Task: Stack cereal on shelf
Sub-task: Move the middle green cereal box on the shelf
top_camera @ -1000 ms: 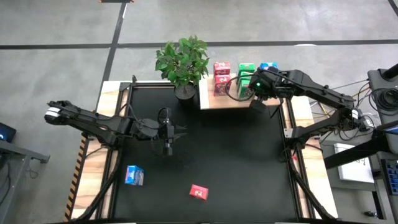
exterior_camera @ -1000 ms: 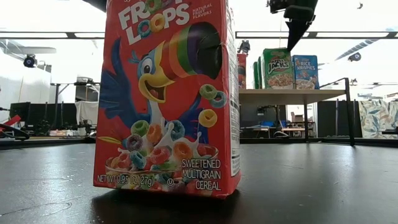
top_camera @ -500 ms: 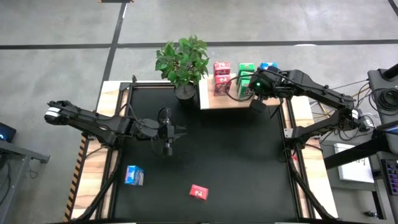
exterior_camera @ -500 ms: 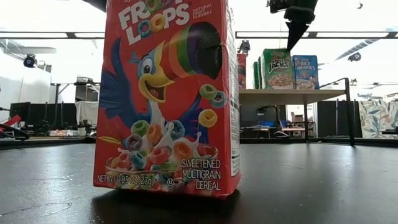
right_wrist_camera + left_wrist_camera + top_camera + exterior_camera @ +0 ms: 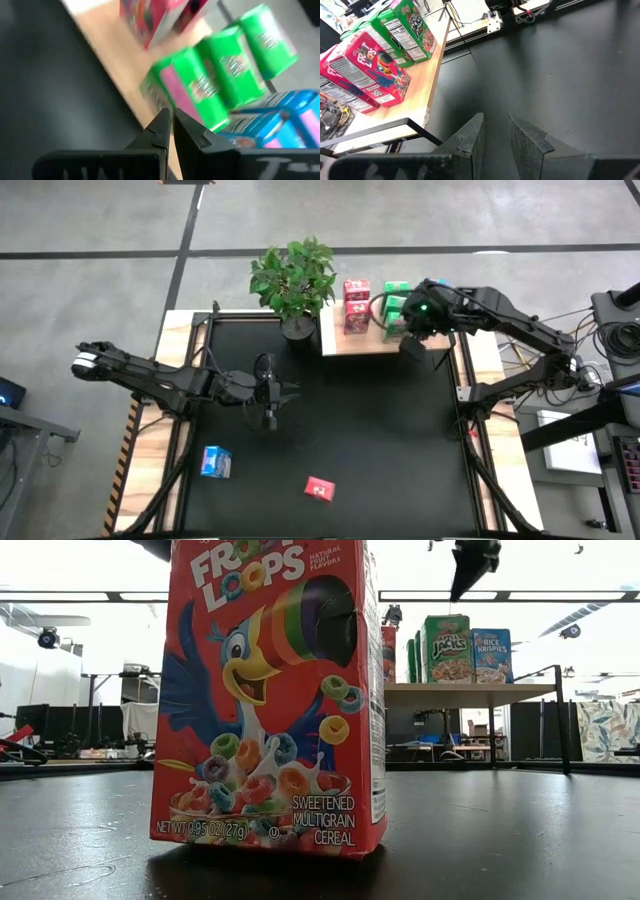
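The pale wood shelf (image 5: 378, 340) stands at the table's far right. On it stand pink-red boxes (image 5: 356, 302), green boxes (image 5: 394, 292) and two blue boxes (image 5: 490, 654), resting on their bases. A blue box (image 5: 215, 462) and a pink-red box (image 5: 320, 489) stay on the black tabletop near the front; the pink-red one (image 5: 270, 690) stands upright close to the low camera. My right gripper (image 5: 412, 345) is shut and empty, raised above the shelf's front right part, with green boxes (image 5: 220, 75) just ahead. My left gripper (image 5: 270, 418) waits low over the table's left middle, narrowly open and empty.
A potted plant (image 5: 294, 280) stands at the far edge just left of the shelf. The shelf's metal legs (image 5: 558, 720) reach down to the table. Cables (image 5: 560, 360) hang off the right side. Bare black tabletop (image 5: 370, 430) lies between the arms.
My right gripper has risen higher above the shelf and drifted slightly toward the table's left, staying shut. The left arm and all boxes have kept still.
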Controlling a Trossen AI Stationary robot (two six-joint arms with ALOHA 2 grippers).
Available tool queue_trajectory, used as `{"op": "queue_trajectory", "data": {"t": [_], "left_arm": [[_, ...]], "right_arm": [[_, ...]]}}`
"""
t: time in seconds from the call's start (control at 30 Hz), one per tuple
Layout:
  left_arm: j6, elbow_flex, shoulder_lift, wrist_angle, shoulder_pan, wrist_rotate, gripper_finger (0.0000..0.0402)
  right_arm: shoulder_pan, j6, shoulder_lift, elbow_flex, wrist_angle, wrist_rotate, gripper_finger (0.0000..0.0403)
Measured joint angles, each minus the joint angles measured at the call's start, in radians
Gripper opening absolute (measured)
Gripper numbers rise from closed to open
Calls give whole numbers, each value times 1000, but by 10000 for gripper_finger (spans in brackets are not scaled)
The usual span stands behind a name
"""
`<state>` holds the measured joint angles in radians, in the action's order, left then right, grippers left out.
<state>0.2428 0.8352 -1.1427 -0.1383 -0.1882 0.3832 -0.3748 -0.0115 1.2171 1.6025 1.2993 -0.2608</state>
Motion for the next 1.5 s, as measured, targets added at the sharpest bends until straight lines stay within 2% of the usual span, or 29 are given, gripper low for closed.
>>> {"op": "queue_trajectory", "data": {"t": [0.2,0.4,0.53,1.13,1.5], "left_arm": [[11,0,0,0,0,0,72],[12,0,0,0,0,0,72],[19,0,0,0,0,0,72],[19,0,0,-5,0,0,72],[19,0,0,-8,0,0,72]], "right_arm": [[-93,-15,8,27,-91,-32,9],[-233,1,59,25,-85,-32,9],[-279,11,85,25,-85,-32,9],[-291,161,127,25,-89,-58,8],[-260,83,121,61,-134,-42,8]]}}
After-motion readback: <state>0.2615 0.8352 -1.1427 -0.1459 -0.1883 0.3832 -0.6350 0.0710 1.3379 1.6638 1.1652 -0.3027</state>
